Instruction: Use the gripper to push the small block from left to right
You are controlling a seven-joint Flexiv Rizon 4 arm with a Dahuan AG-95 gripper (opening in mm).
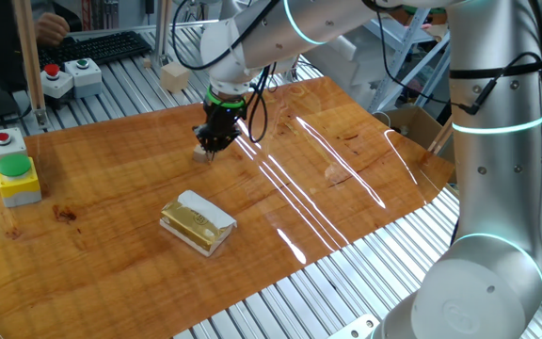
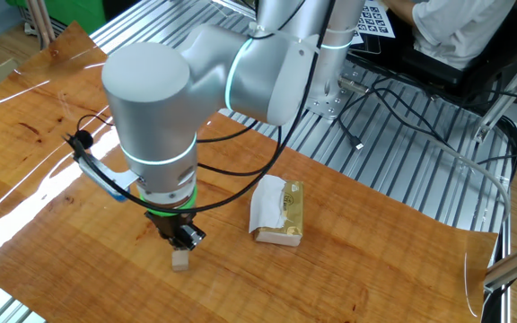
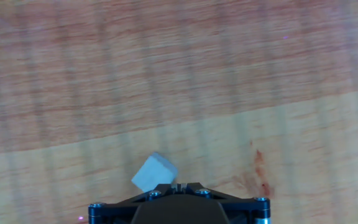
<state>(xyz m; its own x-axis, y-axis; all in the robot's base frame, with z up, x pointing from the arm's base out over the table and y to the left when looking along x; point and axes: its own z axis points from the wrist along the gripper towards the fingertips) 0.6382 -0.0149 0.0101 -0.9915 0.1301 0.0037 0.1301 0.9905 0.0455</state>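
The small block [image 2: 181,260] is a tiny pale wooden cube on the wooden table. It also shows in one fixed view [image 1: 199,153] and in the hand view [image 3: 153,173]. My gripper [image 2: 183,240], black with a green ring, points straight down with its tip low at the table, right beside the block and seemingly touching it. In one fixed view the gripper [image 1: 215,144] stands just right of the block. In the hand view the gripper [image 3: 178,185] has its two fingers pressed together, shut on nothing, with the block just ahead and to the left of the tip.
A yellow packet with white wrapping [image 1: 197,222] lies near the table's middle, also in the other fixed view [image 2: 278,213]. A larger pale cube [image 1: 174,75] and button boxes [image 1: 14,168] stand off the board's far edge, with button boxes also on its left part. Cables hang by the arm.
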